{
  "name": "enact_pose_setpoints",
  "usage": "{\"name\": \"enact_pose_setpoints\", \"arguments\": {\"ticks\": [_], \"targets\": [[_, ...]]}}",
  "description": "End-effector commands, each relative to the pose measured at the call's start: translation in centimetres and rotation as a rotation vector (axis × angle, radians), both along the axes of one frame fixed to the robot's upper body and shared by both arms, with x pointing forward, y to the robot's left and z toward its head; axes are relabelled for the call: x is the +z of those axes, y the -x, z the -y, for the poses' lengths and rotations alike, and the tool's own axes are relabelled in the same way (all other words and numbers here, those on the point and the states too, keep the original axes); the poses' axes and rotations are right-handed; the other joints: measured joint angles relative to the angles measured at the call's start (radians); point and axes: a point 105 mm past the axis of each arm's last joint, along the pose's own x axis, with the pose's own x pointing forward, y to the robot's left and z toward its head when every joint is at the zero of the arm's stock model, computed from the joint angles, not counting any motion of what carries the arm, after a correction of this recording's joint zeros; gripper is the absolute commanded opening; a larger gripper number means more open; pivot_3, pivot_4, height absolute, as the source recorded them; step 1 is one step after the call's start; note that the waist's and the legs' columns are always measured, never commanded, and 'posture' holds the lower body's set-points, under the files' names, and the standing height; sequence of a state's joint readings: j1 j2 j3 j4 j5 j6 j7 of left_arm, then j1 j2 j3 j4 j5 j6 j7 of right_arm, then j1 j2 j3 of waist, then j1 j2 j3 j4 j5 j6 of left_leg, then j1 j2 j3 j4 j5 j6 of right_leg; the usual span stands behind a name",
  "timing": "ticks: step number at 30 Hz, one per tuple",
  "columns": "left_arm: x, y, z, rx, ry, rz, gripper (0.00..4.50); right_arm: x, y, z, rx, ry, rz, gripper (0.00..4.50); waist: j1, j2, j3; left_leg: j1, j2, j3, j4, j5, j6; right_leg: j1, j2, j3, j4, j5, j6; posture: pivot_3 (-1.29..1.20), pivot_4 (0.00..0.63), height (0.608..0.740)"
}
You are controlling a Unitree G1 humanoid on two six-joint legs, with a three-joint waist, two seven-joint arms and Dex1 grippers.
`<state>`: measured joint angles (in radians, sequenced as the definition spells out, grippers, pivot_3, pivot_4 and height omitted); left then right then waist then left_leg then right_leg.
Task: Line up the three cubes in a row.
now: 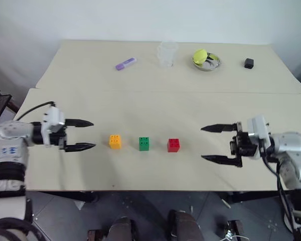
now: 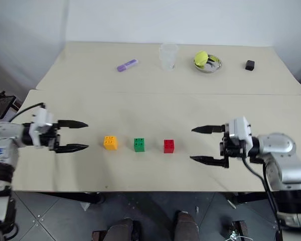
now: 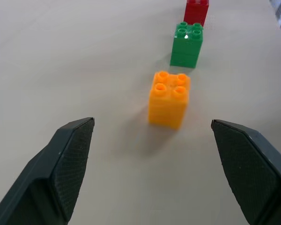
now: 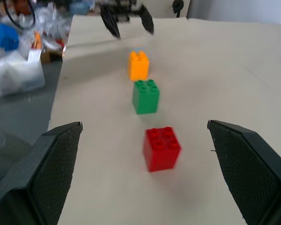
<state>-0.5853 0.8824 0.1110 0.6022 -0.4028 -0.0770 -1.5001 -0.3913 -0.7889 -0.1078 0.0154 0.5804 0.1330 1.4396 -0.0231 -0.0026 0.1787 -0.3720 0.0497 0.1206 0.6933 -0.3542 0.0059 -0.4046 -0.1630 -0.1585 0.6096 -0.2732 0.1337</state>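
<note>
Wide beige table [image 1: 155, 165]; left gripper [image 1: 80, 134] and right gripper [image 1: 214, 143] of black fingers, jaws apart, empty, flanking a spaced row near the front edge: orange-yellow plastic studded cube [image 1: 115, 141], green cube [image 1: 144, 143], red cube [image 1: 173, 145]

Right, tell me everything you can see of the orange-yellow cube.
The orange-yellow cube is a small building block of glossy plastic with four round studs on top, in the same colour as its body. It stands upright on the beige table, studs up, nothing touching it. It is the end of a row on the robot's left side, with the green cube next and the red cube beyond, gaps between them. The left gripper is open beside it, clear of it.
</note>
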Motion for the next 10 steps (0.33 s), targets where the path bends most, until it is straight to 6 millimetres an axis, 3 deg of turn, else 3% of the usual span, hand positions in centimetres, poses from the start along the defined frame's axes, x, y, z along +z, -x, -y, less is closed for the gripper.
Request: {"name": "enact_pose_setpoints", "arguments": {"ticks": [1,10], "targets": [[1.5,0.6,0.3,-0.017,0.041,0.042,4.26,0.5,0.1,-0.4,0.060,0.002,0.008,4.50,0.010,0.000,0.000,0.000,0.000,0.000,0.000,0.000,0.000,0.000,0.000,0.000,0.000,0.000,0.000,0.00,0.150,0.740],[0.2,-0.1,1.5,0.012,0.053,0.117,4.26,-0.4,-1.2,-0.9,0.105,-0.073,0.111,4.50,0.020,0.000,0.000,-0.002,-0.001,0.002,0.003,0.000,0.000,0.000,0.000,0.000,0.000,0.000,0.000,0.00,0.150,0.740]]}}
